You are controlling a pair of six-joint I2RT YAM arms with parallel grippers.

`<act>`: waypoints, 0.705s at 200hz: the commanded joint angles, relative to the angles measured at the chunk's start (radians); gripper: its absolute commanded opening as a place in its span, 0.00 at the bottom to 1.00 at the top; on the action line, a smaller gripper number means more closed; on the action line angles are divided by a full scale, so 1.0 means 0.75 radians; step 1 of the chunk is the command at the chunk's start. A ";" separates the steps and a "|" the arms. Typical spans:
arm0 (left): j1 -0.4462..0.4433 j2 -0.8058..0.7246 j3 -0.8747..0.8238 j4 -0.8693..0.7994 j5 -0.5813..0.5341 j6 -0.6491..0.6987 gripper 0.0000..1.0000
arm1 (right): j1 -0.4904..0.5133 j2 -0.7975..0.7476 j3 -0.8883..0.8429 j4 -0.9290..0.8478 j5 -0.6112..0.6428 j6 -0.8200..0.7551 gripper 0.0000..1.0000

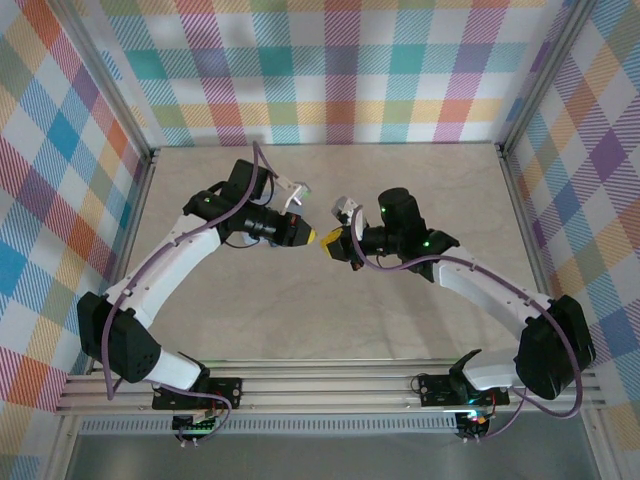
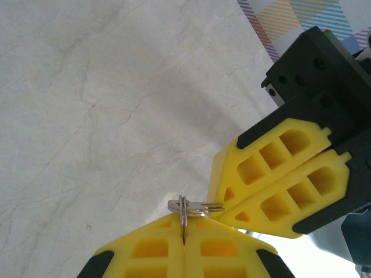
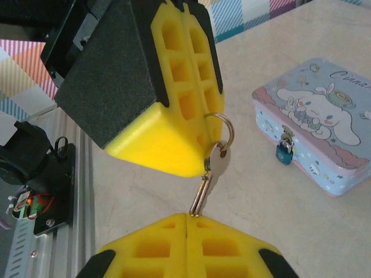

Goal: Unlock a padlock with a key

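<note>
Key (image 3: 210, 174): light, stiff, slick; I'd grip its broad head. Left pincer (image 2: 184, 231) clenched on ring (image 3: 232, 132), right pincer (image 3: 186, 223) nipping the key's tip.

My left claw (image 2: 184, 227) and right claw (image 3: 186, 220): yellow on black. Key (image 3: 210, 176) silver, surface (image 2: 87, 116) cream-marbled, tin (image 3: 324, 121) pale-blue cartoon-print, padlock (image 3: 284, 152) seemingly teal.

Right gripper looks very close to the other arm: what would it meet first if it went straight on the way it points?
The key, its tip at the right gripper's fingertips; right behind, probably, the left gripper holding the key ring.
</note>
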 commanded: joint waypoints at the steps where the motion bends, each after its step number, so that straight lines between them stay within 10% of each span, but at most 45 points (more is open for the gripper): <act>1: 0.008 -0.018 -0.023 0.031 0.042 0.015 0.00 | 0.010 -0.051 -0.035 -0.002 0.048 -0.001 0.29; 45: 0.010 -0.050 0.016 -0.061 0.075 0.065 0.00 | 0.017 -0.054 -0.131 0.190 0.090 -0.097 0.60; 141: 0.010 -0.058 0.059 -0.165 0.180 0.100 0.00 | 0.100 0.114 -0.052 0.402 0.077 -0.227 0.61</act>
